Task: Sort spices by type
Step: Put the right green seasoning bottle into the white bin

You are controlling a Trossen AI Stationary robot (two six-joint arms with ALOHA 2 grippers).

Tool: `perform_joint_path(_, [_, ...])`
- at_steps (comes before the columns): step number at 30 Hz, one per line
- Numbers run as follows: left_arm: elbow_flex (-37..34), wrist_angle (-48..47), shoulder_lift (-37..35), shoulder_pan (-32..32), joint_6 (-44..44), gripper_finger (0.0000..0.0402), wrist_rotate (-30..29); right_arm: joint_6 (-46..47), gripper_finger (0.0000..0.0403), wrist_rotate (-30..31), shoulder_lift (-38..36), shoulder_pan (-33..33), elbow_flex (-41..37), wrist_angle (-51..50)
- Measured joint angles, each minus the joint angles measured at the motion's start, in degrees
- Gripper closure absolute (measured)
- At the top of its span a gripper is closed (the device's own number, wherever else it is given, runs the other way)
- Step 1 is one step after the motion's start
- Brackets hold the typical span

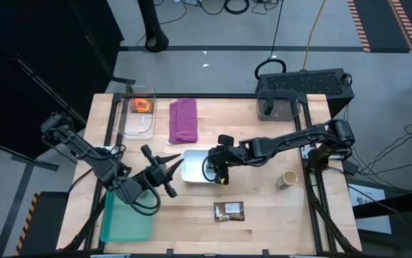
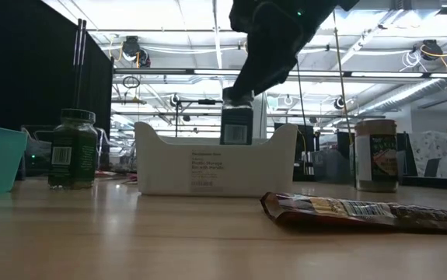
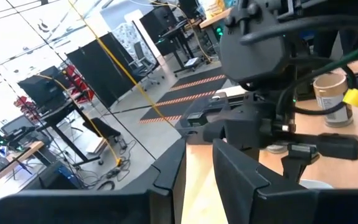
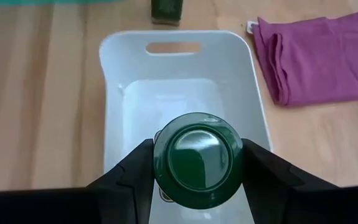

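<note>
While I hang over the table in the high view, my right gripper (image 1: 220, 172) sits at the right end of the white bin (image 1: 191, 162), about level with my left gripper (image 1: 164, 174), which waits just beside the bin's other side, over bare wood. My right arm is plainly the one on the job. A tan-lidded jar (image 1: 287, 179) and the brown packet (image 1: 229, 210) lie apart from it.

From table height, the green-lidded jar (image 2: 237, 123) hangs upright under my right gripper, its base below the bin's rim (image 2: 215, 159) but, as far as I can tell, not yet on the floor. A second green-lidded jar (image 2: 72, 148) stands outside, beyond the bin's far end.

Through my left wrist camera I see my left fingers (image 3: 241, 180) standing narrowly apart, holding nothing, pointed at my right arm.

Through my right wrist camera, my fingers (image 4: 132, 168) clamp the green lid (image 4: 197, 158) on both sides, jar axis vertical, bin floor directly beneath. I judge the drop is straight down.
</note>
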Motion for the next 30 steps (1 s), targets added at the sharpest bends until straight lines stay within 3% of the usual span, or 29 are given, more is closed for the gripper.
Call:
perform_joint_path(23, [0.0,0.0,0.02,0.07,-0.41,0.0316,0.0,0.67,0.0234,-0.49,5.12,-0.58,0.0,4.4])
perform_joint_path(30, [0.0,-0.02,0.02,0.07,-0.41,0.0316,0.02,0.15,0.0146,-0.58,5.09,-0.56,0.0,3.93])
